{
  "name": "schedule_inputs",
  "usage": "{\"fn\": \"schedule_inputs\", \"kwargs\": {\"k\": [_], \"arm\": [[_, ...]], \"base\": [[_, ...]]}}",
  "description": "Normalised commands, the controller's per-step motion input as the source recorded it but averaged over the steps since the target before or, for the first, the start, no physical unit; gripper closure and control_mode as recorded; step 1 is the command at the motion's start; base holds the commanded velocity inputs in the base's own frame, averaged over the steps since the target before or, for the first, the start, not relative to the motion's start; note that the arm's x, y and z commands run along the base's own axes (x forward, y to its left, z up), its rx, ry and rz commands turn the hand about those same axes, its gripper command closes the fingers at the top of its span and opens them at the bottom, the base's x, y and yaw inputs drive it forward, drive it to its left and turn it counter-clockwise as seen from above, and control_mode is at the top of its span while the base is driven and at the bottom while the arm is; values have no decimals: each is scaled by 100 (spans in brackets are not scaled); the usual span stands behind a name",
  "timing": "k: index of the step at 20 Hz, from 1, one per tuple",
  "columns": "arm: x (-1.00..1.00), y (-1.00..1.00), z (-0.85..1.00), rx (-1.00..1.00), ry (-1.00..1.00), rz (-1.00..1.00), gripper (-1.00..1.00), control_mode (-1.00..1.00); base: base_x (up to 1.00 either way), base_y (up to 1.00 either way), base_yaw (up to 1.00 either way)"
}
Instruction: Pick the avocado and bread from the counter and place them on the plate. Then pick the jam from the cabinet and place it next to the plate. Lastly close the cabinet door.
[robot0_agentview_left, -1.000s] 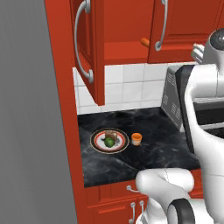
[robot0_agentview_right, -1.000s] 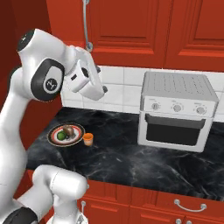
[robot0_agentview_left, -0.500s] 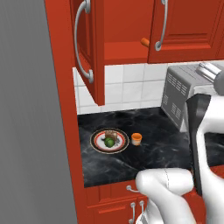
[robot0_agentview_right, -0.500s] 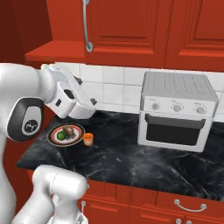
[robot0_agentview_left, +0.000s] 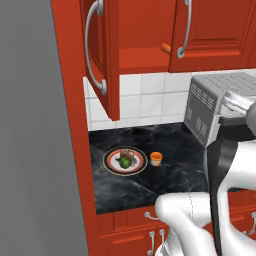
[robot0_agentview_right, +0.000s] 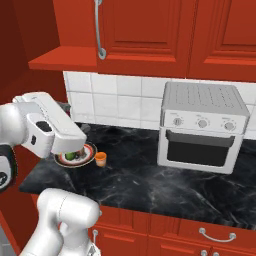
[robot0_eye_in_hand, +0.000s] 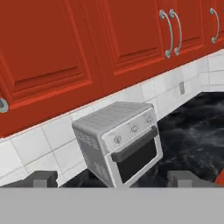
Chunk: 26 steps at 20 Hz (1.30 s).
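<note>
The plate (robot0_agentview_left: 111, 161) lies on the black counter (robot0_agentview_left: 175, 172) with the dark-green avocado (robot0_agentview_left: 125, 162) and the brown bread (robot0_agentview_left: 128, 153) on it. Just right of the plate stands the small orange jam (robot0_agentview_left: 156, 158) jar, upright on the counter. The cabinet door (robot0_agentview_left: 111, 60) stands swung out above the plate. In the right base view my gripper (robot0_agentview_right: 75, 117) hovers in front of the plate (robot0_agentview_right: 89, 154) and left of the jam (robot0_agentview_right: 101, 158). The hand view has the gripper (robot0_eye_in_hand: 113, 179) open, nothing between its fingertips (robot0_eye_in_hand: 43, 178).
A silver toaster oven (robot0_agentview_right: 202, 127) stands on the counter to the right. An elongated orange item (robot0_agentview_left: 165, 48) lies on the open cabinet's shelf. A grey wall (robot0_agentview_left: 35, 150) bounds the counter on the left. Red drawers (robot0_agentview_right: 210, 232) run below the counter edge.
My arm has swung down from cabinet height to a spot in front of the counter, and the hand now faces the toaster oven. The jaws stayed open. Plate, food and jam have not moved.
</note>
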Motion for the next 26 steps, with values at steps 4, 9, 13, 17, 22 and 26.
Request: {"fn": "schedule_inputs", "kwargs": {"k": [4,9,13,17,22,26], "arm": [[-33,36,6,-23,10,0,-100,-100],[-20,33,9,-21,26,0,-100,-100],[-4,31,6,-22,35,0,-100,-100],[0,28,1,-23,28,0,-100,-100],[-2,5,0,-24,24,4,-100,-100],[-12,0,0,-23,18,11,-100,-100]], "base": [[0,0,0],[0,0,0],[0,0,0],[0,0,0],[0,0,0],[0,0,0]]}}
